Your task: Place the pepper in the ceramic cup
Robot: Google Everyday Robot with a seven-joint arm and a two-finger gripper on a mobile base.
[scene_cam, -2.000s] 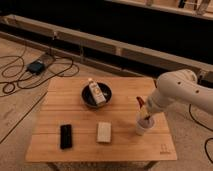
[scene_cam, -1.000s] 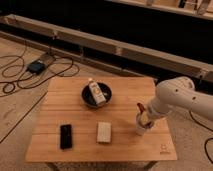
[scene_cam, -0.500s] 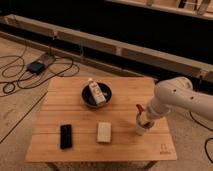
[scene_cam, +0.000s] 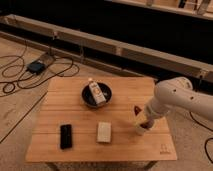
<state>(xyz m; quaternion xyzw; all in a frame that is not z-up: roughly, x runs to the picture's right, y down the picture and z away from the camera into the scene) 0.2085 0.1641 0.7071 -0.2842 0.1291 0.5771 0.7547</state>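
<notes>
The white ceramic cup (scene_cam: pixel 139 129) stands on the right part of the wooden table (scene_cam: pixel 75 107). My gripper (scene_cam: pixel 142 121) comes down from the white arm at the right. It sits right over the cup's mouth and hides most of it. A bit of red, the pepper (scene_cam: pixel 144 125), shows at the cup's mouth under the gripper. I cannot tell whether the pepper is still held or lies in the cup.
A dark round bowl (scene_cam: pixel 86 99) holding a white-and-orange carton (scene_cam: pixel 96 93) stands at the table's middle back. A black flat device (scene_cam: pixel 65 136) and a pale block (scene_cam: pixel 104 132) lie near the front edge. Cables and a small box (scene_cam: pixel 36 67) lie on the floor at left.
The arm has lowered a little over the cup since two seconds ago. The gripper has stayed at the cup's mouth. Nothing else on the table has moved.
</notes>
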